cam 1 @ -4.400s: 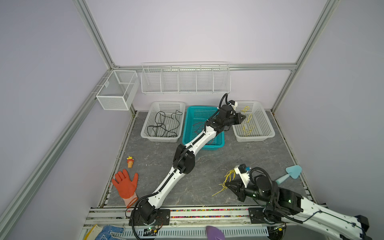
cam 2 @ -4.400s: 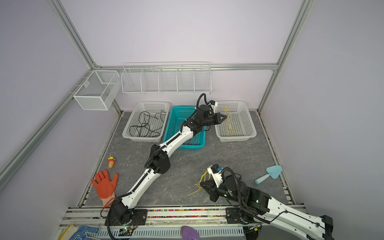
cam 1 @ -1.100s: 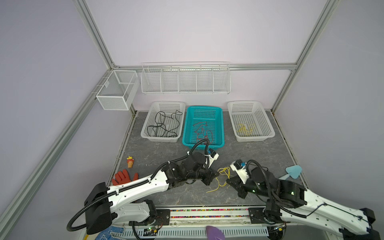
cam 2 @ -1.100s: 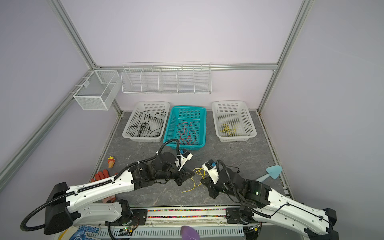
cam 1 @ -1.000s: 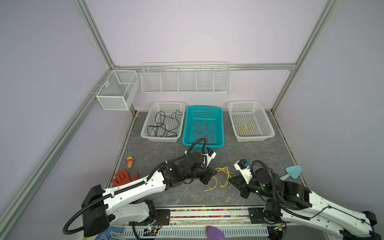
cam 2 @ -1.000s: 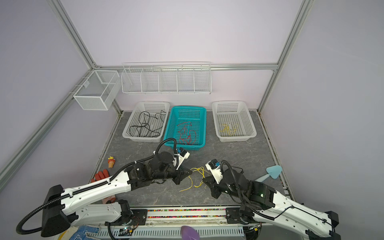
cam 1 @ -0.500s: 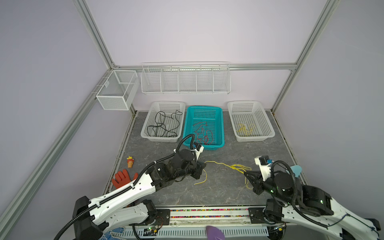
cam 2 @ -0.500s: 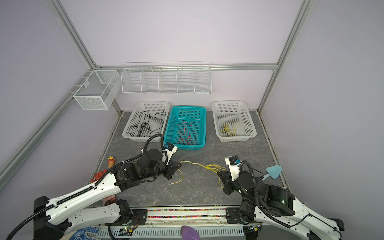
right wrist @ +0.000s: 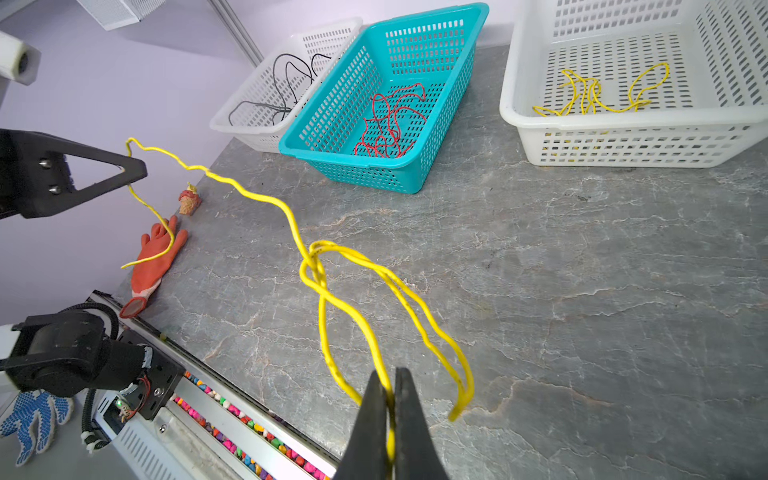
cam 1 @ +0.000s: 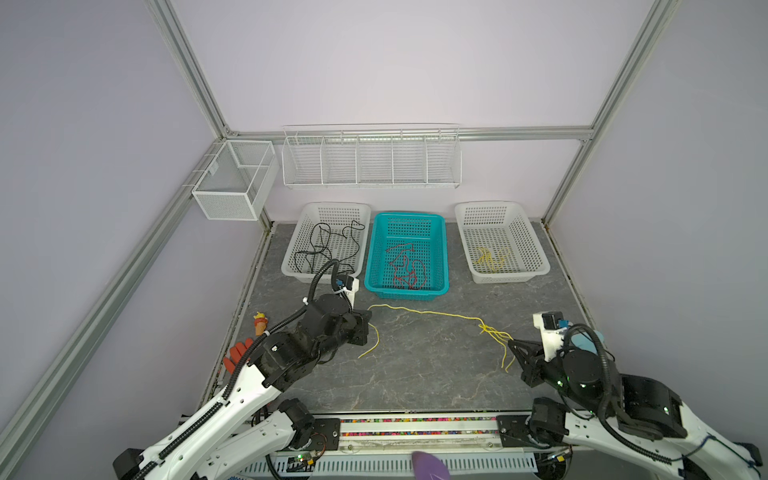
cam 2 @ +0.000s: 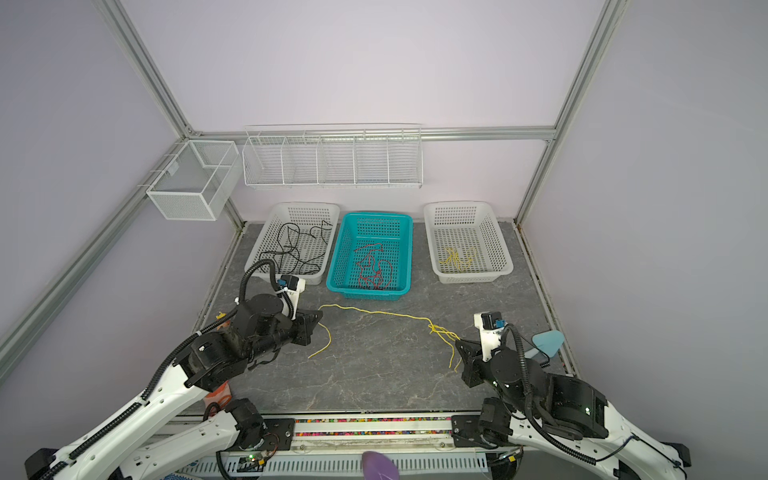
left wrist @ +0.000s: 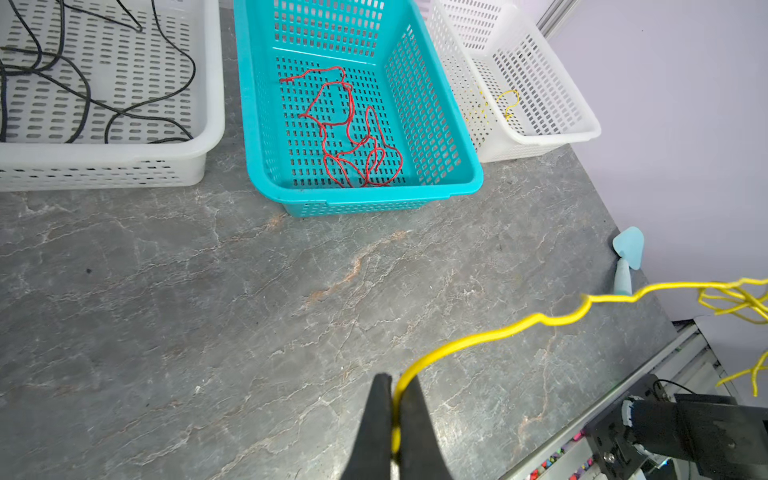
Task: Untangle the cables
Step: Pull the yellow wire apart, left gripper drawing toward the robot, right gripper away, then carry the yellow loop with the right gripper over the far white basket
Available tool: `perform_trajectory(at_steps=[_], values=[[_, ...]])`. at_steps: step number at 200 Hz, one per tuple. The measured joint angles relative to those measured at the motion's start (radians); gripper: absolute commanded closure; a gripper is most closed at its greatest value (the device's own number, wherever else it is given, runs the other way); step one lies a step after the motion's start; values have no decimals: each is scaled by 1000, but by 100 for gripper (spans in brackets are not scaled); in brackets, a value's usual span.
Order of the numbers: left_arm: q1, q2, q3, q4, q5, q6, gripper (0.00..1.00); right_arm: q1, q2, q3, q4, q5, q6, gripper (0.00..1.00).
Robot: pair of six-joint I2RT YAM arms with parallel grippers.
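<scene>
— Starting left: what does the left gripper [cam 1: 366, 325] hold?
— Yellow cable [cam 1: 432, 312], pinched tight near one end. It is strung above the table to the right gripper [cam 1: 511, 343], which is clamped on loops just past a loose knot [cam 1: 492, 332].
— Surroundings?
— Glove [cam 1: 237, 357]. At the back: white basket [cam 1: 291, 268] with black cable [cam 1: 328, 245], teal basket [cam 1: 405, 292] with red cable [cam 1: 405, 266], end basket [cam 1: 511, 277] with yellow strands [cam 1: 490, 257].

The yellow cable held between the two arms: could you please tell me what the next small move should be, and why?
Probably draw the left gripper a little away from the right gripper. Both sets of jaws are shut on the yellow cable, and a knot of loops sits near the right one; a gentle pull may slide the strand free.
</scene>
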Motion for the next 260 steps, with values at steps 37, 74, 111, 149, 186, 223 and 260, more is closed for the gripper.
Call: perform_trajectory(at_steps=[37, 74, 111, 149, 186, 223, 260], values=[[3, -163, 20, -51, -104, 11, 100, 1, 61, -8, 19, -5, 23, 94], [31, -325, 101, -59, -298, -15, 100, -13, 126, -72, 8, -2, 43, 94], [32, -325, 130, -57, -315, -27, 100, -20, 236, -87, 45, -28, 38, 94], [32, -247, 131, -82, -277, 14, 100, -62, 226, -68, 91, -60, 6, 94], [32, -219, 72, -88, -230, 79, 100, -207, 309, -34, 140, -147, -44, 94], [32, -218, -4, -79, -141, 124, 100, -423, 449, 97, 192, -280, -103, 94], [32, -215, -27, -56, -57, 149, 100, -617, 644, 288, 294, -373, -129, 94]])
